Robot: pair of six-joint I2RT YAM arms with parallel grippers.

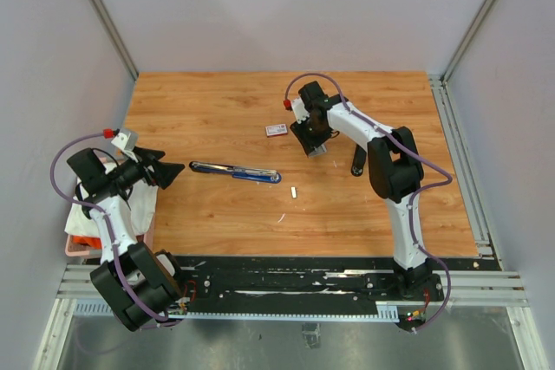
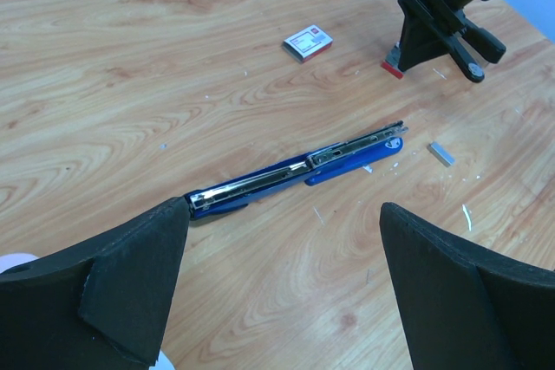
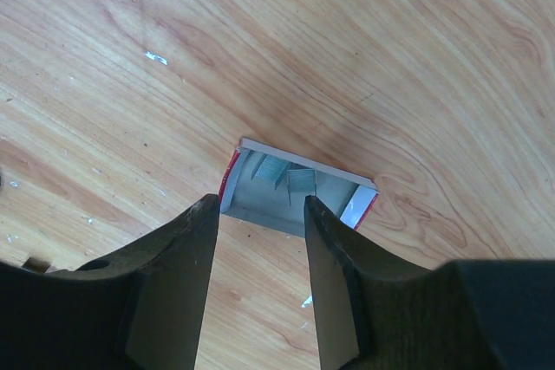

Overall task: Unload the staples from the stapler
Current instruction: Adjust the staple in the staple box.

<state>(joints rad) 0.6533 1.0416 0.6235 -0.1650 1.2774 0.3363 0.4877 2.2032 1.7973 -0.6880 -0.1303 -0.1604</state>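
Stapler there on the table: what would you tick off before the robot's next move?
1. Stapler opened out flat: ok.
2. Its channel emptied: cannot tell.
3. Left tool open and empty, pointing at the stapler: ok.
4. Right tool open, holding nothing: ok.
5. Right tool right at the open staple tray: ok.
6. Staple bar collected: not ok, it lies loose beside the stapler.

I count one stapler (image 1: 235, 172), one loose staple strip (image 1: 294, 191), one closed red-and-white box (image 1: 276, 130) and one open tray (image 3: 295, 190).
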